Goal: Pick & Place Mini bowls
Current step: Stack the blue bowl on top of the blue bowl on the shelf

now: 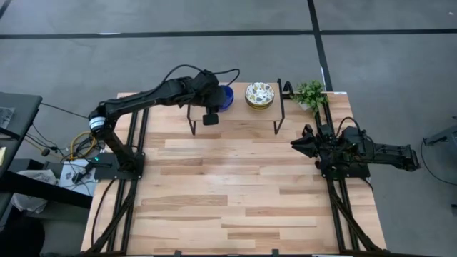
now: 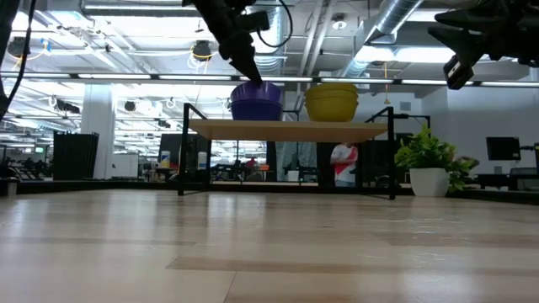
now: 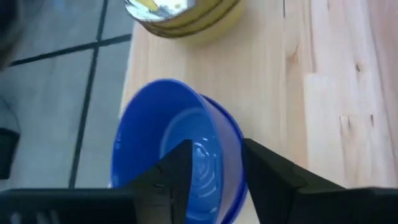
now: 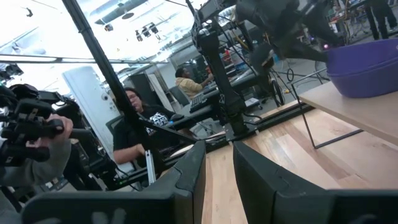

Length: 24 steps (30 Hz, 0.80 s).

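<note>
A small wooden shelf (image 1: 235, 108) on black legs stands at the table's far edge. On it are stacked cobalt blue bowls (image 2: 255, 101) and, to their right, stacked floral bowls (image 1: 259, 95) with yellow outsides (image 2: 331, 101). My left gripper (image 3: 214, 165) reaches over the shelf and is partly open at the top blue bowl (image 3: 174, 143), which sits nested in a blue bowl below it. My right gripper (image 1: 303, 143) is shut and empty, and waits at the table's right side, above the tabletop. My left gripper straddles the top blue bowl's rim and wall (image 3: 227, 146), on the near side. One finger (image 3: 177, 177) is inside the bowl and one (image 3: 270, 177) outside. The fingers come slanting down from above. The bowl rests nested in the blue bowl under it.
A potted green plant (image 1: 310, 93) stands at the table's far right corner, beside the shelf's right legs. The wooden tabletop (image 1: 235, 185) lies in front of the shelf. People sit in the room beyond the table (image 4: 140, 134).
</note>
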Tool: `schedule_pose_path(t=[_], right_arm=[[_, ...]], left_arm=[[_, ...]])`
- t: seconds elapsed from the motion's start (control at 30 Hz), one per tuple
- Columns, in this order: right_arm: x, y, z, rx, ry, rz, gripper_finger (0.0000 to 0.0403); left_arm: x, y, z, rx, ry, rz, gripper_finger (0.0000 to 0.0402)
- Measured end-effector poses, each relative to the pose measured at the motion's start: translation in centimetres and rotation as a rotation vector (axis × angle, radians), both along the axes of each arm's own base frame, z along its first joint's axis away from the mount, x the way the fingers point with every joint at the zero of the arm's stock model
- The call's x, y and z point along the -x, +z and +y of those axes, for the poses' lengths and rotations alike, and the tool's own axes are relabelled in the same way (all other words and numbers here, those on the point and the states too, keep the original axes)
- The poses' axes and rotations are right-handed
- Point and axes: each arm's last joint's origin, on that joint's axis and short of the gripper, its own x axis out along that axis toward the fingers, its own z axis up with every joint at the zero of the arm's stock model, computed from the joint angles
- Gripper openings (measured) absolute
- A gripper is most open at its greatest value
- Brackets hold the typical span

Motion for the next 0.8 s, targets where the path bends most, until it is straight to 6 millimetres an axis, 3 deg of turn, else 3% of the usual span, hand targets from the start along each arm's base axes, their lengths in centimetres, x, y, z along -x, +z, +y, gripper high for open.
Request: schedule_pose_path(t=[0.4,0.8], right_arm=[[0.0,0.0,0.0,0.0,0.001,0.0,0.0072],[0.0,0.0,0.0,0.001,0.004,0.0,0.0072]], left_arm=[[2.4,3.7,-1.9,-0.054,-0.024,-0.173,0.0167],[-1.4,-0.2,-0.4,-0.01,0.016,-0.057,0.015]])
